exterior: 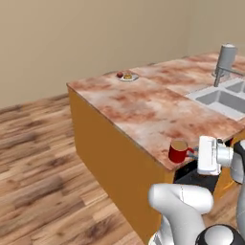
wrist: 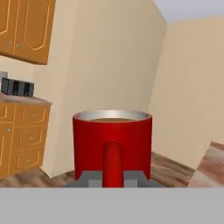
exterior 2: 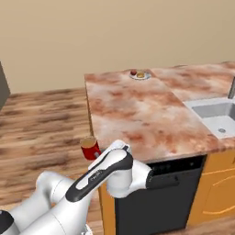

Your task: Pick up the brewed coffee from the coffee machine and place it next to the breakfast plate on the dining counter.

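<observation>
Because the breakfast plate (exterior: 128, 76) is set at the far corner of the dining counter (exterior: 143, 107), the brewed coffee (exterior: 178, 151) is kept upright by its handle in the closed gripper (exterior: 195, 153), level with the near edge, so nothing is spilled.

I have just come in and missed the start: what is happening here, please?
The robot arm's gripper is shut on the handle of a red mug with coffee in it, held in the air beside the near corner of the dining counter. The breakfast plate sits at the far corner, so the mug is not yet placed.
</observation>
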